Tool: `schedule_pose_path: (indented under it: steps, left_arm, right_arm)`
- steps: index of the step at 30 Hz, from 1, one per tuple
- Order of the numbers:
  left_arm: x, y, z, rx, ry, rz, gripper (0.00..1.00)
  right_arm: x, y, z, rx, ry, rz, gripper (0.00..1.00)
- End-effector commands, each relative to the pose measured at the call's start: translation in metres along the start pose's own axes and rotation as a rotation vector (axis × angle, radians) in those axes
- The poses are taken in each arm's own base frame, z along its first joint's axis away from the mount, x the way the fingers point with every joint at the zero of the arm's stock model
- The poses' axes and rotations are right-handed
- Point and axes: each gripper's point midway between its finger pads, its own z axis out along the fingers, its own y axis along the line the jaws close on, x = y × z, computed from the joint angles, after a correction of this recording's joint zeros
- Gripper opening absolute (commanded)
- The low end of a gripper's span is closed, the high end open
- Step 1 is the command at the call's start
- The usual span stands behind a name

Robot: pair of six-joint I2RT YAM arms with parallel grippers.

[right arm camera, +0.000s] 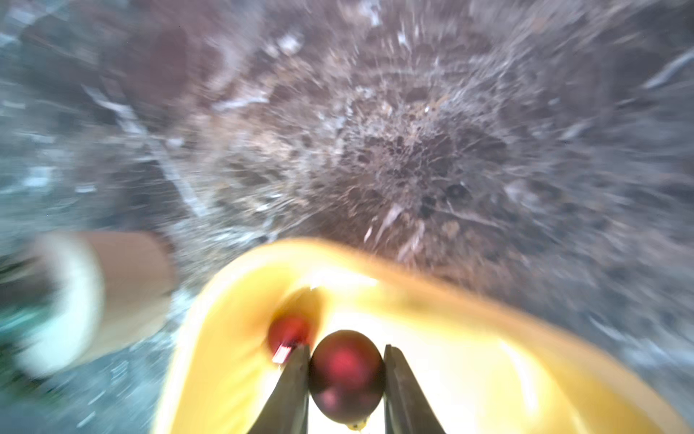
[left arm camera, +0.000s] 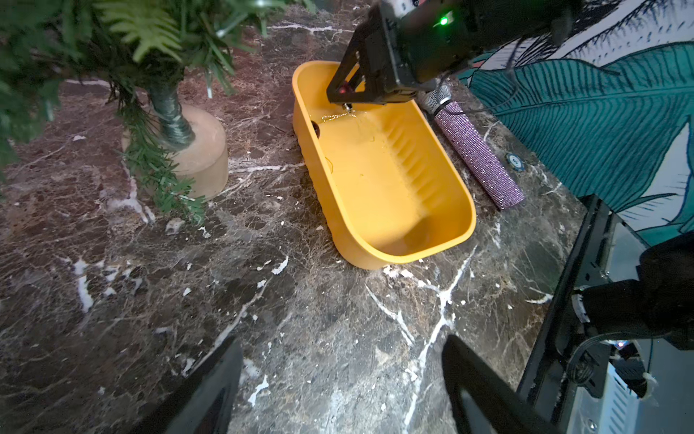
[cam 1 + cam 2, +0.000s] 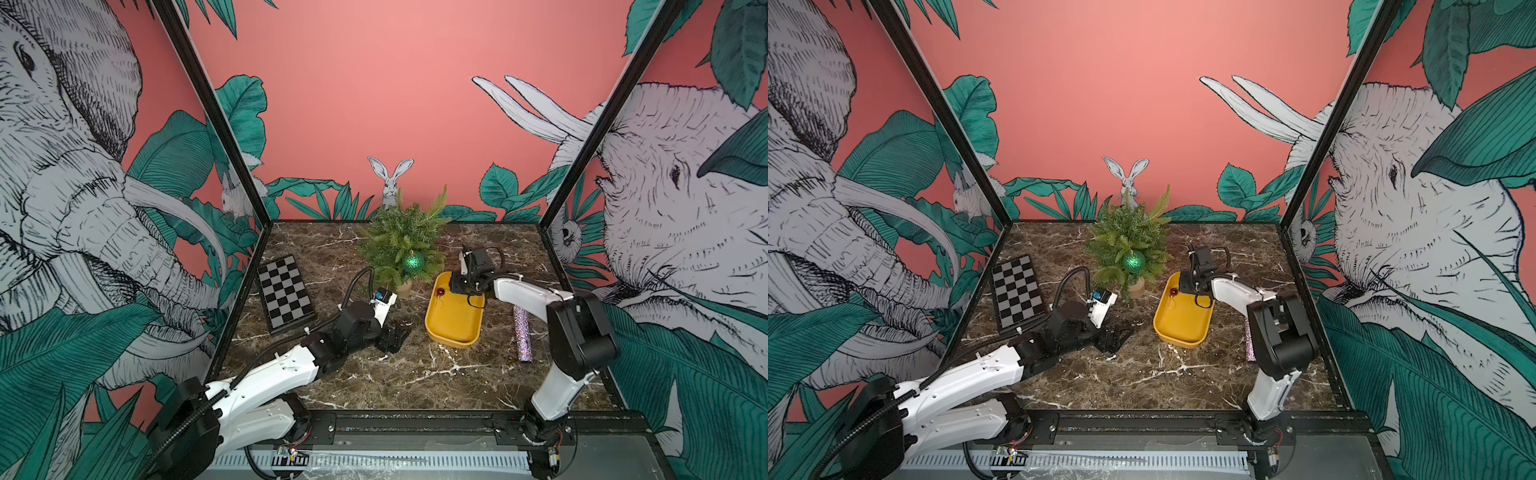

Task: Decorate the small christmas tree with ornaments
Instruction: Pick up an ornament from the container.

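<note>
The right claw is clamped on one dark red ball inside the yellow tray, with the tray's end wall close ahead. A second red ball lies just beside it. That makes three ornaments: the green ball hangs on the small christmas tree, whose pot stands near the tray. The left claw gapes, empty, raised over open bench. A chessboard and a glitter stick lie out to the sides.
</note>
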Motion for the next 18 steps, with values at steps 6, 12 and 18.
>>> schedule_pose_path:
  steps: [6, 12, 18]
  left_arm:
    - [-0.065, -0.031, -0.031, 0.075, -0.161, 0.035, 0.83]
    - [-0.098, -0.045, -0.048, 0.094, -0.215, 0.067, 0.76]
    - [-0.132, -0.054, -0.060, 0.082, -0.256, 0.082, 0.66]
  right_arm:
    - [-0.011, 0.029, -0.094, -0.128, -0.098, -0.050, 0.29]
    - [-0.019, 0.049, -0.150, -0.220, -0.161, -0.089, 0.29]
    - [-0.039, 0.078, -0.204, -0.317, -0.257, -0.109, 0.29]
